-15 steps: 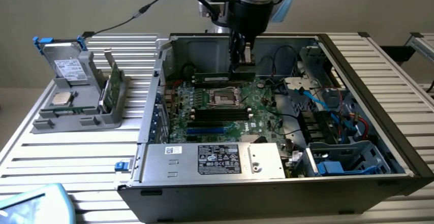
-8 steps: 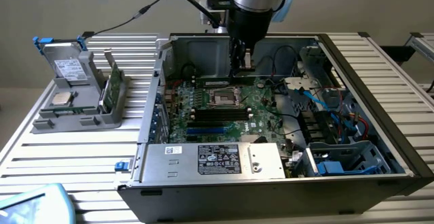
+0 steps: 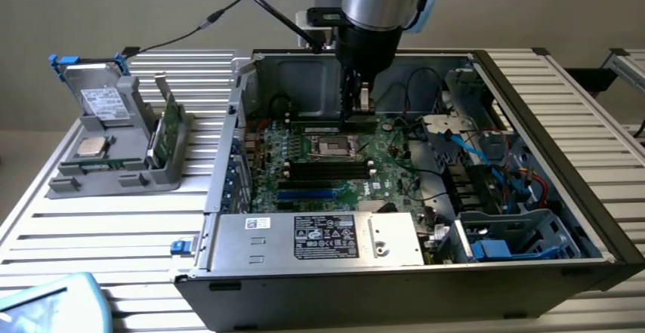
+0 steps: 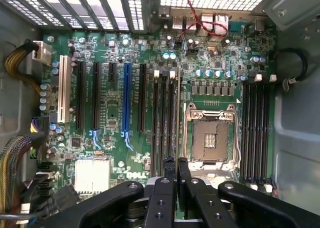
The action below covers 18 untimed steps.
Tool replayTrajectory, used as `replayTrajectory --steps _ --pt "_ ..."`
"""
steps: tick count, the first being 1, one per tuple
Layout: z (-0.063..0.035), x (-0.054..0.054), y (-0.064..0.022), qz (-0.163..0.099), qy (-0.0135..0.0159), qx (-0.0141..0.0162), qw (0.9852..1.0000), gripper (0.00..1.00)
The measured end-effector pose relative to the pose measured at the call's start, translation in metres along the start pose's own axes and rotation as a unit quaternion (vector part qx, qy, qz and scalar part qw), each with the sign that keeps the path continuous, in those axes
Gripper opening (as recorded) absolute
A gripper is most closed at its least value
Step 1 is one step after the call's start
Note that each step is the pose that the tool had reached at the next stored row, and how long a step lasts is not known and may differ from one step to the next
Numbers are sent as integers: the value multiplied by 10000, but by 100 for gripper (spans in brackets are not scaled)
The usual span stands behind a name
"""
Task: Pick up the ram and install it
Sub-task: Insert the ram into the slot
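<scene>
The gripper [image 4: 176,164] is pinched nearly shut on the ram [image 4: 178,112] over the black slots [image 4: 164,123]. Any skew and it'll jam on a slot wall.

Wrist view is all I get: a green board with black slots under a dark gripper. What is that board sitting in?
Observer: An open computer case lying on its side on a slatted table.
Operator: Anything beside the case?
Observer: A grey holder on the exterior view's left, with a green card standing in it.
Operator: And the robot?
Observer: Its arm reaches straight down into the case; the gripper hangs near the back wall.
</scene>
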<state>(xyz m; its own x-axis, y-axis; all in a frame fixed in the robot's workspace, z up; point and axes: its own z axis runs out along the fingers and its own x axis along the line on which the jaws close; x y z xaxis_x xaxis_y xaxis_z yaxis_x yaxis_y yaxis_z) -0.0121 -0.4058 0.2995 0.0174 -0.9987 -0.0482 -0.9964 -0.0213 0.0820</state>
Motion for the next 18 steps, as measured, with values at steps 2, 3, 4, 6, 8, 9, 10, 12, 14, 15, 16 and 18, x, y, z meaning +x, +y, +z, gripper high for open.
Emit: replayTrajectory --steps 2,3,4,6,8,9,10,12,14,15,16,18 --pt "36 2 -1 49 -4 2 10000 13" --pt "55 3 -3 62 -5 3 10000 13" --pt "74 3 -4 70 -6 4 10000 13" --pt "109 5 -7 83 -7 4 10000 13" --pt "145 7 -9 95 -7 4 10000 13" --pt "164 8 -11 100 -8 5 9999 13" --pt "182 9 -13 102 -9 5 9999 13" --pt "218 11 -15 104 -8 5 9999 13" --pt "254 12 -18 104 -8 5 9999 13" --pt "274 13 -20 104 -7 5 9999 13" --pt "291 14 -21 104 -5 5 9999 13" --pt "322 16 -24 106 9 6 9999 13"
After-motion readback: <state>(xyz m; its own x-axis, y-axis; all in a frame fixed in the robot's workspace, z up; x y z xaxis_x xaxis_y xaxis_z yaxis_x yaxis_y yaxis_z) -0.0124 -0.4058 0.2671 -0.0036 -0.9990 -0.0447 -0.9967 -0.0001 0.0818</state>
